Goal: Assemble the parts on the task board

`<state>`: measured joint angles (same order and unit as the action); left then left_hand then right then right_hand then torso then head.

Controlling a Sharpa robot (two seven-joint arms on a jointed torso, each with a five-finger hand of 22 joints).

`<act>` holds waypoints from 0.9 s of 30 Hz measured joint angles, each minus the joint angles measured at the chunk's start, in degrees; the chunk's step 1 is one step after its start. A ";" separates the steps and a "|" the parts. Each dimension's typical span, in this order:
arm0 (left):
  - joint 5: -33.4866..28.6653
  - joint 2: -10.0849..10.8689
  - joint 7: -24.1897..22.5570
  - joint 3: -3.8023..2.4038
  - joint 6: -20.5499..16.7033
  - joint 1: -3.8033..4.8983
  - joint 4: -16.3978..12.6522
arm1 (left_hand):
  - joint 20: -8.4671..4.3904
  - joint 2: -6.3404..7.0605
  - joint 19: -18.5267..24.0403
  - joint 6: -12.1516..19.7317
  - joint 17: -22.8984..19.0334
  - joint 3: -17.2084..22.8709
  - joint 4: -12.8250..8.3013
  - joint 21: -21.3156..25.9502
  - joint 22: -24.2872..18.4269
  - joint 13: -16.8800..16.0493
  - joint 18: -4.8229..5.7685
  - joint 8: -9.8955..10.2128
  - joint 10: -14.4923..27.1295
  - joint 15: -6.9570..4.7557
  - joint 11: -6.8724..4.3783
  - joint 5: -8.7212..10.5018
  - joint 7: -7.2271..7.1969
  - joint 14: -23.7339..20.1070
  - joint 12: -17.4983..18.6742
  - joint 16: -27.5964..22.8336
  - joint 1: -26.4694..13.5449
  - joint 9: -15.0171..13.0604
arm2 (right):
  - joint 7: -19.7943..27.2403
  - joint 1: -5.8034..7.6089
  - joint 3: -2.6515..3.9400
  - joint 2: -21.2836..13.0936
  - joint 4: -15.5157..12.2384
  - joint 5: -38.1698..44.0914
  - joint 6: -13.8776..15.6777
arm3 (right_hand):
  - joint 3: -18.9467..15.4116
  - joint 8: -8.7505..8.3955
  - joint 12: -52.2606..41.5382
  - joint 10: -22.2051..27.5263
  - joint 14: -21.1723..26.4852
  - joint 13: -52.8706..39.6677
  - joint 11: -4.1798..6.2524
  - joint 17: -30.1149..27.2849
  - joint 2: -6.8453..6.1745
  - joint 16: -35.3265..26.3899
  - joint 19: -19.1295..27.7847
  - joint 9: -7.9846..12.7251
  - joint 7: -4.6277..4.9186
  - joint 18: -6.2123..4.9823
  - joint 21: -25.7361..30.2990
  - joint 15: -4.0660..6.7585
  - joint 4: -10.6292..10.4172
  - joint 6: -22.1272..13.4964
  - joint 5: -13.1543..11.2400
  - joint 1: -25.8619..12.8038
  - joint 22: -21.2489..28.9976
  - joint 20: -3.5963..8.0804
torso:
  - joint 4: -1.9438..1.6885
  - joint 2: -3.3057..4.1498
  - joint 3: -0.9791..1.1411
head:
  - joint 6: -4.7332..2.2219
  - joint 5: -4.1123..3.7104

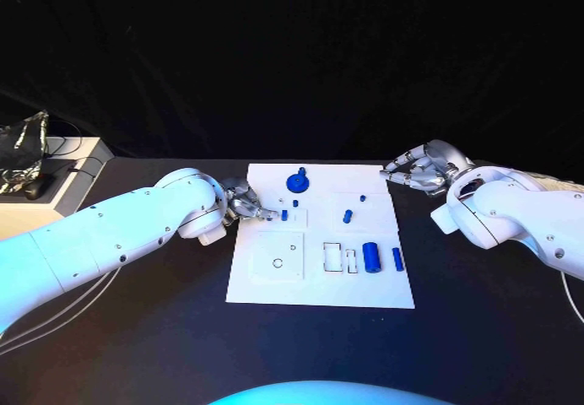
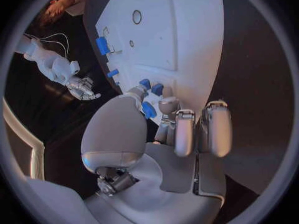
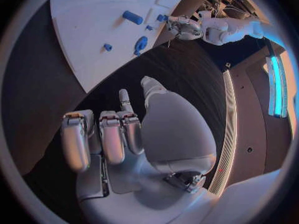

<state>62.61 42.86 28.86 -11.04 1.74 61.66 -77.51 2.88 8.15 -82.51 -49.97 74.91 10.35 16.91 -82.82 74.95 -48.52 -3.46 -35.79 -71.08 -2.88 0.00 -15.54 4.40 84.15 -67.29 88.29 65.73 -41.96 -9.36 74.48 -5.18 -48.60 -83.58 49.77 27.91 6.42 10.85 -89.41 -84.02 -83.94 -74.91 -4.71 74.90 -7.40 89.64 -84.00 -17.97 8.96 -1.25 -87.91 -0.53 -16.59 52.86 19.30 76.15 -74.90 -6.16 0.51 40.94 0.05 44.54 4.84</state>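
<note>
The white task board (image 1: 319, 283) lies mid-table with several blue parts on it: a round piece (image 1: 298, 180) near the far edge, small pegs (image 1: 296, 202) (image 1: 347, 215), and a thick cylinder (image 1: 371, 255) beside a slim one (image 1: 398, 258). My left hand (image 1: 248, 204) hovers at the board's left edge. In the left wrist view its thumb and one finger hold nothing, close to two pegs (image 2: 144, 83). My right hand (image 1: 419, 173) hangs over the black table beyond the board's far right corner, fingers (image 3: 109, 134) curled in on nothing.
A raised square plate with a round hole (image 1: 278, 262) and rectangular slots (image 1: 332, 257) occupy the board's near half. A grey box with cables (image 1: 49, 173) stands at the table's far left. Bare black table surrounds the board (image 3: 93, 25).
</note>
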 measured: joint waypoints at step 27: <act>0.87 -2.15 1.25 0.01 0.36 0.12 1.45 | -0.21 -0.12 -0.20 0.51 0.00 2.90 -0.31 0.00 -0.02 -0.69 -0.02 -0.69 0.23 -0.41 -0.22 0.00 -0.54 0.00 -0.10 0.20 5.96 -1.74 | -0.02 -0.04 0.00 0.20 0.08 0.00 -0.03 | 0.16 0.00 0.00 0.00 0.00 -0.03 0.00 0.00 0.00 0.00 0.00 -0.07 0.00 0.00 0.00 0.00 0.16 0.00 0.00 0.00 -0.05 0.00 | -0.08 -0.09 0.05 | 0.68 -0.16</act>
<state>63.48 40.71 30.11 -11.03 2.10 61.78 -76.06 2.67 8.03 -82.71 -49.46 74.91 13.25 16.60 -82.82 74.94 -49.21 -3.48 -36.48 -70.86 -3.28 -0.22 -15.54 3.87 84.15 -67.38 88.50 71.70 -43.70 -9.38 74.44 -5.18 -48.40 -83.50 49.77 27.87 6.58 10.85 -89.41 -84.02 -83.94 -74.95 -4.71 74.90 -7.40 89.64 -83.99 -18.04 8.96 -1.25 -87.91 -0.53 -16.43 52.86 19.30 76.15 -74.95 -6.16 0.43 40.85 0.10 45.21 4.67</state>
